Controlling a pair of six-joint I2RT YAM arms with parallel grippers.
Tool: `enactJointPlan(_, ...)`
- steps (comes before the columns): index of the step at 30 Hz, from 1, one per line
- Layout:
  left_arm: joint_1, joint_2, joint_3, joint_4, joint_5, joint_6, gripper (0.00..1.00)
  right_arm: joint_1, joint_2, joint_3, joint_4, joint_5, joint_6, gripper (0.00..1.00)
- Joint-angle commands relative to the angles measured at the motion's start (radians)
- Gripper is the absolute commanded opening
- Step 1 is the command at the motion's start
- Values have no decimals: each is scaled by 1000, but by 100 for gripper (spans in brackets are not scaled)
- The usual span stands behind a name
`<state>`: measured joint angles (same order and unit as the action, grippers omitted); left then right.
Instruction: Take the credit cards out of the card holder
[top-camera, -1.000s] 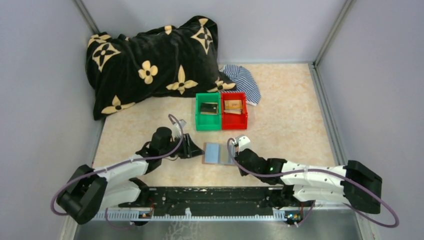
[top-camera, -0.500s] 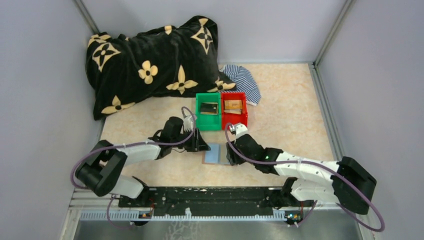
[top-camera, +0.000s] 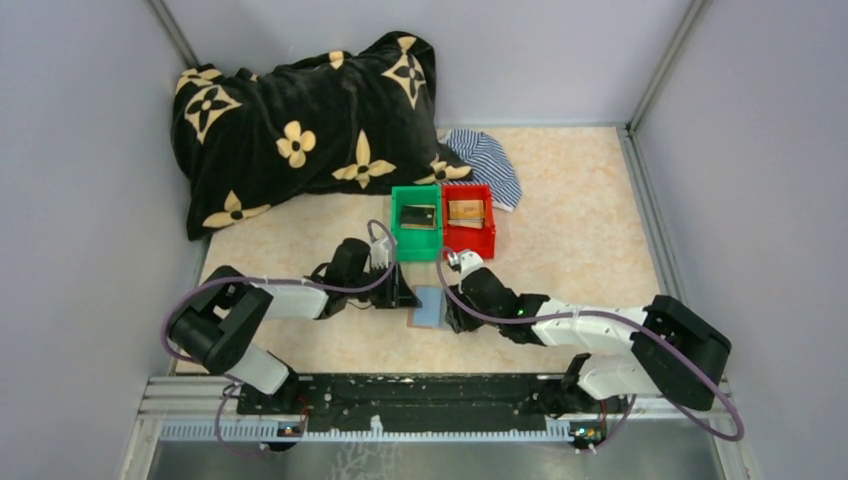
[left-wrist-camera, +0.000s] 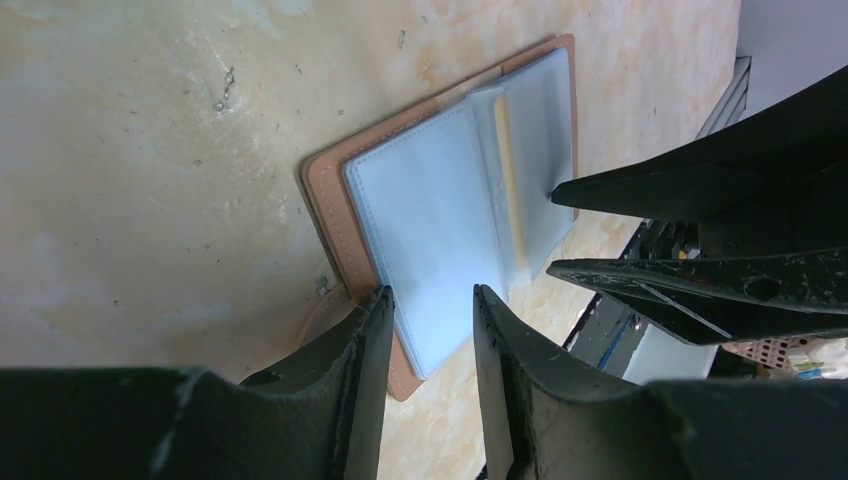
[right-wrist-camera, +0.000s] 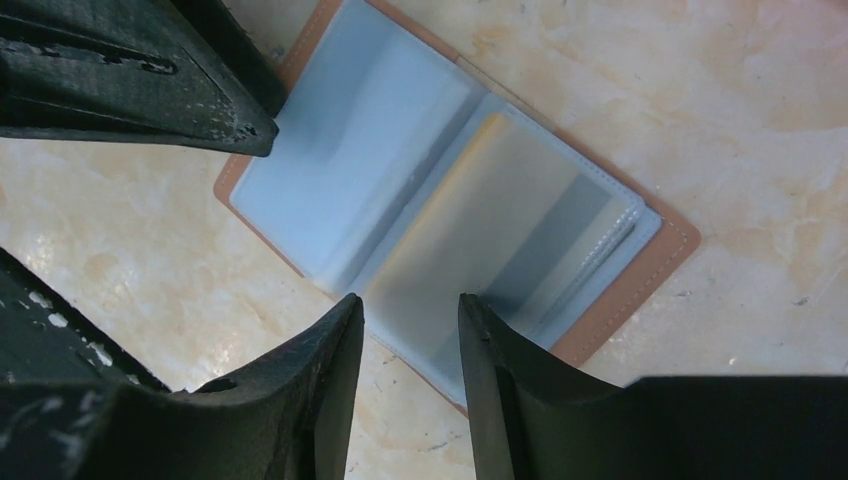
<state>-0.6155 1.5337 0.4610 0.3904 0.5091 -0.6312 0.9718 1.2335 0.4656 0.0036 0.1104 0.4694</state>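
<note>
Closing in from both sides in the overhead view, the left gripper (top-camera: 405, 297) and right gripper (top-camera: 450, 314) meet over the open card holder (top-camera: 428, 306). It lies flat on the table (top-camera: 580, 250), just in front of the green bin (top-camera: 416, 245) and red bin (top-camera: 468, 243), each of which appears to hold a card.

At the left wrist, the left gripper (left-wrist-camera: 430, 320) has its jaws parted astride the holder's near edge, gripping nothing.

At the right wrist, the right gripper (right-wrist-camera: 410, 320) also has its jaws apart and empty, poised over a clear sleeve of the card holder (right-wrist-camera: 330, 150) with a gold-tan credit card (right-wrist-camera: 490, 220) inside.

Drawing out a remaining card looks to be the step in hand. The next move likely calls for steadying the holder, then pinching that card's edge and sliding it free.
</note>
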Motion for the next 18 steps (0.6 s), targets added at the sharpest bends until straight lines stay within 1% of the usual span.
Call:
enactJointPlan(1,-3,31,-17,-17,-20,25,42,-13,33,2,73,-22,13,41)
enactJointPlan(6,-4,36,-21,-11,-16,23,42,-22,100,-10,135,-76,19,39)
enactJointPlan(7,-4,38,-21,-8,-13,22,42,-22,117,-8,148,-87,19,37)
enactJointPlan(10,-3,39,-22,-5,-11,18,42,-22,146,3,168,-103,23,29)
enactJointPlan(12,-4,37,-24,-4,-10,19,42,-23,128,11,141,-77,26,27)
enactJointPlan(14,-3,34,-23,-5,-10,20,42,-35,84,9,103,-52,26,27)
enactJointPlan(18,-4,41,-18,-3,-9,22,42,-81,-42,-22,36,-49,25,35)
